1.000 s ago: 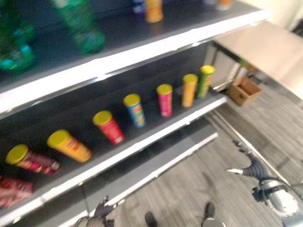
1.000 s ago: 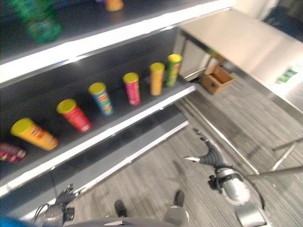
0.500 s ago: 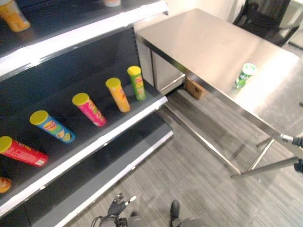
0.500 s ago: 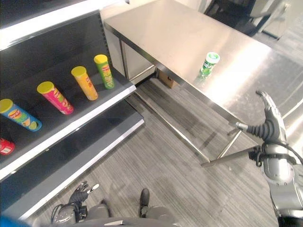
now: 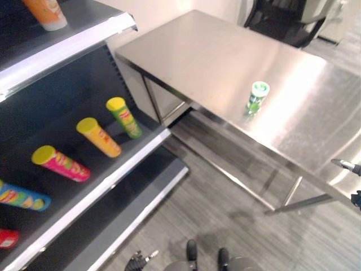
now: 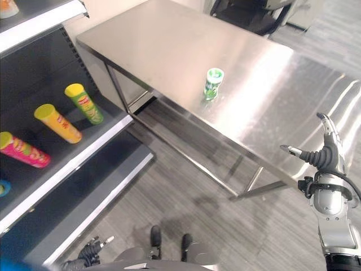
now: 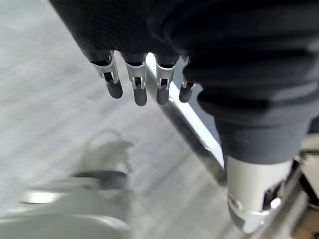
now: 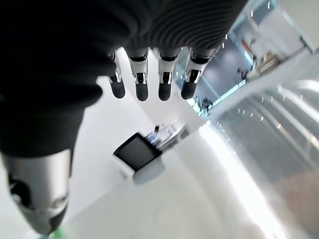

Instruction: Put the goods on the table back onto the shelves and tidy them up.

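Both hands are hanging empty. Robot's right hand [image 6: 326,155] is hovering at the near right edge of the long stainless-steel table [image 6: 169,45], its fingers straight and relaxed, thumb standing apart, holding nothing; its wrist view is showing the dark-tipped fingers [image 8: 141,87] in a loose row. Robot's left hand [image 6: 90,251] is hanging low near the grey striped floor [image 6: 186,192], and in its own wrist view the fingers [image 7: 135,87] are likewise pointing out loosely, with nothing in them.

On the table, a small green can with a white-and-green lid [image 5: 257,97] is standing upright, alone, well apart from the right hand and nearer the table's front edge than its far side.

To the left, a black shelf unit with white-edged boards [image 5: 107,169] is carrying tall tube-shaped snack canisters with yellow lids in a row on its middle board: a green one [image 5: 124,117] nearest the shelf's end, then an orange-yellow one [image 5: 98,136], a pink one [image 5: 61,164], a blue one [image 5: 22,197], and what appears to be a red one [image 5: 7,239] cut off at the picture's edge. On the board above, an orange container [image 5: 46,12] is standing. A dark chair [image 5: 282,20] is sitting beyond the table's far side.
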{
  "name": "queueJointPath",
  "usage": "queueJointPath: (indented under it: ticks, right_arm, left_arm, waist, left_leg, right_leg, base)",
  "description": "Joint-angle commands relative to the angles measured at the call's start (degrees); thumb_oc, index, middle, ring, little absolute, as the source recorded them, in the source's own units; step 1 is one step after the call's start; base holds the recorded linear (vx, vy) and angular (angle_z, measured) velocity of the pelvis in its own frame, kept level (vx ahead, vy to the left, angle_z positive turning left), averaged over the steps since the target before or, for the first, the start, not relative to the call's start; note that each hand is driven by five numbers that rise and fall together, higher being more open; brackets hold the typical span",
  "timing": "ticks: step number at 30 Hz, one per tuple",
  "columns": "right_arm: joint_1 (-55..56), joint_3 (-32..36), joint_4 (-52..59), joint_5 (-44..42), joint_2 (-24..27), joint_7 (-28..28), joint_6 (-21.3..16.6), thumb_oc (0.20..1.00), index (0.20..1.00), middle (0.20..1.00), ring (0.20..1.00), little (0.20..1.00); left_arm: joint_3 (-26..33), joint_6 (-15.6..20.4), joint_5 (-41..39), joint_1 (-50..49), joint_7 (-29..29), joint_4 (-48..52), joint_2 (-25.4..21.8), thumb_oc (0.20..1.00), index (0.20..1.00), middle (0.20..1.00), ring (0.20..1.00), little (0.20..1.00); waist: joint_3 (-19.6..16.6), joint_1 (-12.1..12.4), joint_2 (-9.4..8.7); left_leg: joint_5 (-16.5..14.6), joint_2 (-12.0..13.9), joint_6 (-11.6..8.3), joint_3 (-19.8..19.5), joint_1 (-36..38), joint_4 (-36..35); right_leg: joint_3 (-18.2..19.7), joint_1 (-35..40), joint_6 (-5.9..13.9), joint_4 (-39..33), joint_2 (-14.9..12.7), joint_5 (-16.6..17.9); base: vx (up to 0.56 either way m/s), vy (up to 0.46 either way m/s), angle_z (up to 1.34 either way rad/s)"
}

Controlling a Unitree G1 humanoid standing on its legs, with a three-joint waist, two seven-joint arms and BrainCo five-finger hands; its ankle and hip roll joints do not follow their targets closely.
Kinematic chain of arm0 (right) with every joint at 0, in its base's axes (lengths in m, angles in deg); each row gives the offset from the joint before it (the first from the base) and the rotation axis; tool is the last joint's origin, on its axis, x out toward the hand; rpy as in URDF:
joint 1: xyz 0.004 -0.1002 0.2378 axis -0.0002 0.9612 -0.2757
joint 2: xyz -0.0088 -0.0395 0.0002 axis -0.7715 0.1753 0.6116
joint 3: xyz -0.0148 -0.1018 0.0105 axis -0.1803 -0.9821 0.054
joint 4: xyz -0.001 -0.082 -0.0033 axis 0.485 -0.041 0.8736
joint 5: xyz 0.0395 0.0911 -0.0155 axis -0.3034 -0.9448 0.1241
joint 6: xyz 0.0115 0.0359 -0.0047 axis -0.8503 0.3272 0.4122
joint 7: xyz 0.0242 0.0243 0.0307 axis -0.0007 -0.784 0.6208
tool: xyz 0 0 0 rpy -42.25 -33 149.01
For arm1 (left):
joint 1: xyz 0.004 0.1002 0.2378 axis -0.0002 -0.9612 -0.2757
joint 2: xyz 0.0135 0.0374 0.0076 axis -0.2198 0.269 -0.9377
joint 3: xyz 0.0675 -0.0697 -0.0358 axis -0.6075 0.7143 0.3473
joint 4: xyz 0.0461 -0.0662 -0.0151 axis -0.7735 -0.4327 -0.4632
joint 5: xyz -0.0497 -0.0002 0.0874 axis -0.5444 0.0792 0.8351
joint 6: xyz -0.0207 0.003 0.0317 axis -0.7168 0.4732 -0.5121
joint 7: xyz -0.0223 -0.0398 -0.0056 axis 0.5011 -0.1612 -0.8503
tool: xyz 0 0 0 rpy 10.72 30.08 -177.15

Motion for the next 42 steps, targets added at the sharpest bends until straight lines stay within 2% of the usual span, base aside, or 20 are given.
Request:
queueJointPath:
  ticks: [1,3,5,6,7,8,10,12,13,17,20,30,35,42]
  right_arm:
    - [-2.9,2.1,2.5,-0.4,1.9,-0.9,-2.2,1.000,1.000,1.000,1.000,1.000]
    - [-3.3,2.4,2.4,-1.5,1.8,-0.7,-2.5,1.000,1.000,1.000,1.000,1.000]
    - [-4.0,2.5,1.5,-3.3,2.3,0.2,-2.7,1.000,1.000,1.000,1.000,1.000]
    - [-4.1,2.5,1.5,-3.3,2.3,0.2,-2.7,1.000,1.000,1.000,1.000,1.000]
    - [-4.1,2.4,1.1,-4.6,2.3,0.6,-3.2,1.000,1.000,1.000,1.000,1.000]
    - [-4.2,2.2,1.0,-5.1,2.2,0.8,-3.3,1.000,1.000,1.000,1.000,1.000]
    - [-3.7,1.3,-0.7,-6.2,2.1,1.8,-3.2,1.000,1.000,1.000,1.000,1.000]
    - [-4.4,-0.1,-3.8,-8.4,2.9,3.1,-3.0,1.000,1.000,1.000,1.000,1.000]
    - [-5.3,-2.3,-6.5,-9.7,4.0,4.2,-2.6,1.000,1.000,1.000,1.000,1.000]
    - [-4.9,-4.1,-8.3,-10.9,4.5,6.4,-1.9,1.000,1.000,1.000,1.000,1.000]
    - [-2.6,-4.3,-6.5,-10.8,3.9,8.6,-1.7,1.000,1.000,1.000,1.000,1.000]
    - [-0.3,-6.6,0.2,-10.1,2.9,12.6,-2.4,1.000,1.000,1.000,1.000,1.000]
    - [-1.6,-9.2,-2.2,-10.1,2.9,13.2,-2.2,1.000,1.000,1.000,1.000,1.000]
    - [-6.2,-13.5,-7.8,-9.5,5.3,13.1,-1.6,1.000,1.000,1.000,1.000,1.000]
  left_arm:
    - [-0.4,0.6,0.8,-2.0,-0.4,2.7,-4.1,1.000,1.000,1.000,1.000,1.000]
    - [-0.9,1.0,0.8,-1.6,-0.5,3.0,-4.4,1.000,1.000,1.000,1.000,1.000]
    - [-1.7,1.4,1.0,-0.9,-0.5,2.8,-4.7,1.000,1.000,1.000,1.000,1.000]
    - [-1.7,1.4,1.0,-0.8,-0.5,2.8,-4.7,1.000,1.000,1.000,1.000,1.000]
    - [-2.0,1.5,1.2,-0.2,-0.4,2.1,-5.1,1.000,1.000,1.000,1.000,1.000]
    - [-2.1,1.5,1.2,-0.1,-0.4,2.2,-5.3,1.000,1.000,1.000,1.000,1.000]
    - [-2.2,1.5,1.5,-0.1,-0.2,1.9,-5.4,1.000,1.000,1.000,1.000,1.000]
    - [-1.9,1.3,1.2,-0.4,-0.2,0.6,-5.0,1.000,1.000,1.000,1.000,1.000]
    - [-1.6,1.2,0.9,-0.8,-0.3,0.2,-4.7,1.000,1.000,1.000,1.000,1.000]
    - [-0.9,0.8,1.1,-1.6,-0.5,-1.8,-4.2,1.000,1.000,1.000,1.000,1.000]
    - [-0.2,0.5,2.0,-2.3,-0.1,-2.8,-3.7,1.000,1.000,1.000,1.000,1.000]
    - [-1.5,0.7,3.2,-3.0,0.1,-1.3,-2.9,1.000,1.000,1.000,1.000,1.000]
    - [-2.8,1.0,2.4,-3.6,0.4,1.5,-2.6,1.000,1.000,1.000,1.000,1.000]
    - [-4.1,1.0,0.7,-4.7,1.0,3.9,-3.1,1.000,1.000,1.000,1.000,1.000]
  waist:
    - [-1.7,1.6,0.37]
    - [-2.2,1.8,0.80]
    - [-2.6,1.6,0.87]
    - [-2.6,1.7,0.96]
    - [-2.6,1.3,0.42]
    - [-2.5,1.3,0.05]
    - [-3.1,1.6,-1.15]
    - [-3.8,1.9,-2.12]
    - [-4.7,2.5,-2.45]
    - [-5.9,2.6,-2.65]
    - [-6.9,2.4,-2.16]
    - [-7.0,2.1,-0.83]
    - [-6.9,2.4,-0.39]
    - [-6.5,3.5,0.49]
  left_leg:
    - [-2.0,0.4,-2.99,-4.1,5.6,-7.8]
    - [-2.5,1.1,-3.18,-4.9,5.4,-7.8]
    - [-2.9,1.4,-3.38,-6.6,5.5,-7.8]
    - [-2.8,1.5,-3.38,-6.6,5.4,-7.8]
    - [-3.0,1.3,-3.36,-7.9,5.6,-7.8]
    - [-3.2,1.1,-3.48,-8.6,5.8,-7.8]
    - [-3.6,0.3,-3.63,-9.1,6.1,-7.8]
    - [-4.0,0.3,-4.01,-9.8,7.0,-7.8]
    - [-4.3,0.7,-4.57,-10.0,7.3,-7.8]
    - [-4.6,1.8,-5.91,-11.1,7.8,-7.8]
    - [-4.6,2.8,-6.88,-11.6,8.1,-7.8]
    - [-4.7,3.6,-7.74,-11.3,8.6,-7.8]
    - [-4.7,3.7,-7.79,-11.3,8.5,-7.8]
    - [-4.3,3.8,-8.21,-13.1,8.2,-7.8]
  right_leg:
    - [0.7,-1.9,1.60,4.3,-2.4,3.6]
    - [1.7,-2.0,0.86,-0.8,-2.9,3.5]
    - [5.7,-1.3,1.23,-13.0,-2.1,6.0]
    - [5.7,-1.1,1.20,-13.7,-1.9,6.5]
    - [9.9,-1.6,2.05,-19.6,-1.0,9.1]
    - [11.7,-2.0,2.33,-21.6,-0.4,10.3]
    - [11.2,1.0,2.88,-26.1,-1.4,11.7]
    - [10.0,3.1,3.17,-27.0,-1.9,12.8]
    - [7.8,4.7,3.09,-27.8,-2.2,12.6]
    - [4.7,7.0,2.40,-28.8,-2.2,11.4]
    - [2.4,8.4,1.69,-28.9,-1.9,9.9]
    - [0.6,9.8,0.83,-28.9,-1.5,8.5]
    - [0.3,9.9,0.76,-28.9,-1.6,8.4]
    - [-1.6,10.4,0.26,-28.8,-1.7,7.5]
  base:
    - [0.07,0.064,0.38]
    - [0.08,0.037,0.53]
    - [0.08,-0.019,0.36]
    - [0.06,-0.061,0.27]
    - [0.04,-0.063,0.45]
    - [0.08,-0.084,0.61]
    - [0.09,-0.068,0.94]
    - [0.16,-0.188,0.83]
    - [0.17,-0.257,0.51]
    - [0.12,-0.229,0.39]
    - [0.09,-0.170,0.36]
    - [0.04,-0.055,0.05]
    - [0.00,-0.012,0.07]
    - [0.00,-0.040,0.14]
